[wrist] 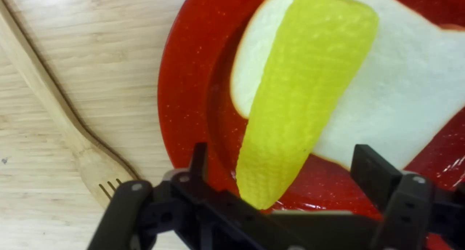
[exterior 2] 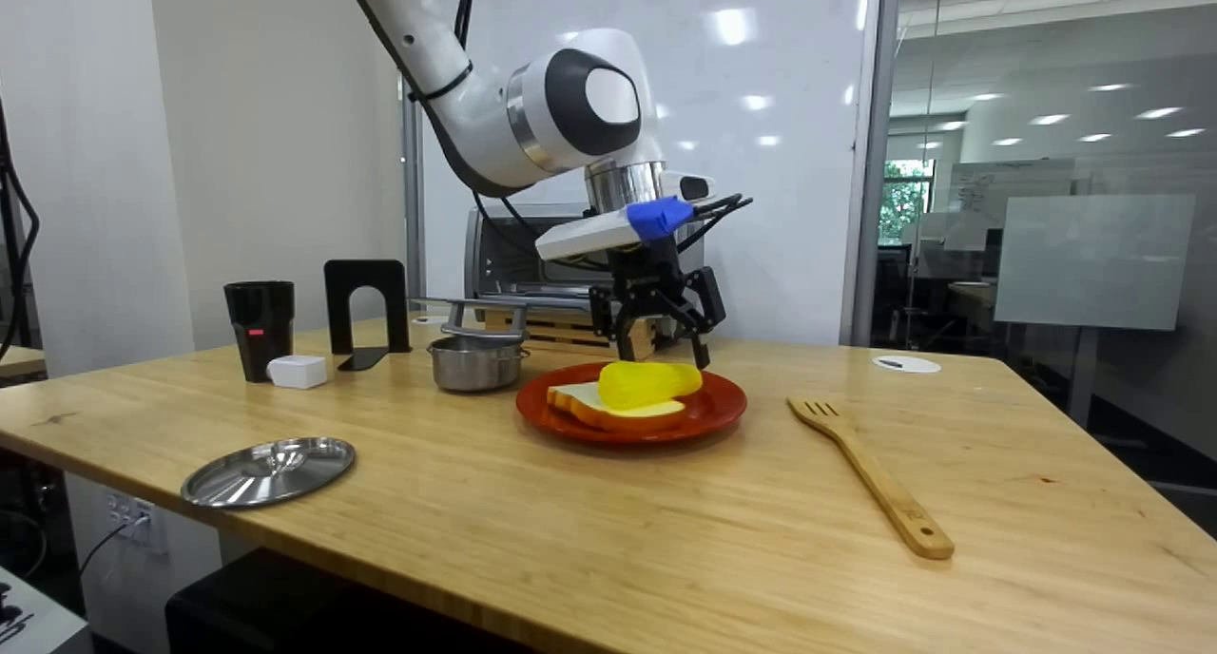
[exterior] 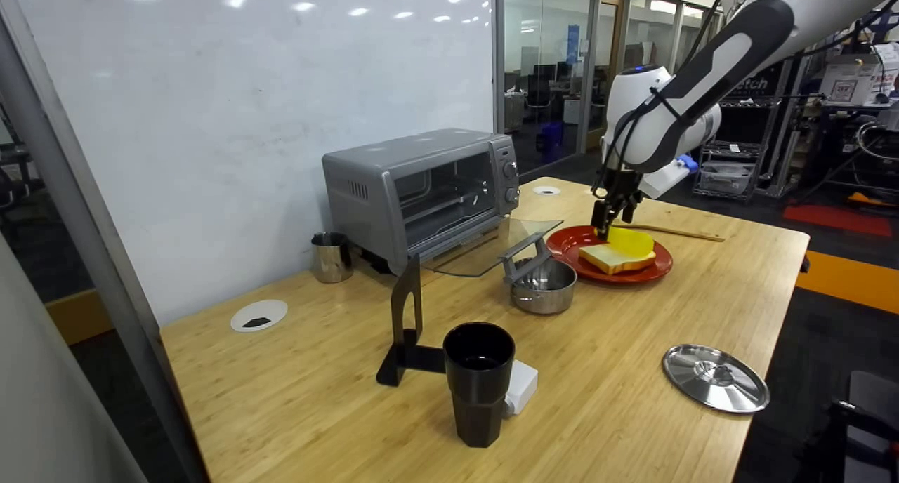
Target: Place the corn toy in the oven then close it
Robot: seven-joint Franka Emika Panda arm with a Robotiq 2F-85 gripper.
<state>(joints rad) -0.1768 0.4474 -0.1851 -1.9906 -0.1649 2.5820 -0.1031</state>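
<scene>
The corn toy [exterior: 630, 242] is a bright yellow cob. It lies on a slice of toy bread [exterior 2: 608, 409] on the red plate [exterior 2: 727, 412], and it also shows in the wrist view [wrist: 301, 86]. My gripper [exterior: 614, 223] is open and points down over the plate. In the wrist view its fingers [wrist: 281, 153] stand apart on either side of the corn's narrow end, touching neither side. The silver-grey oven [exterior: 362, 213] stands by the whiteboard. Its glass door [exterior: 484, 251] is lowered open, and the part of its inside that shows holds a rack.
A steel pot [exterior: 544, 297] stands under the door's handle [exterior: 527, 248], close to the plate. A wooden fork [exterior 2: 875, 478] lies beside the plate. A black cup [exterior: 479, 385], a black bookend [exterior: 406, 328], a white block [exterior: 521, 385], a metal lid [exterior: 716, 378] and a steel cup [exterior: 331, 258] stand around.
</scene>
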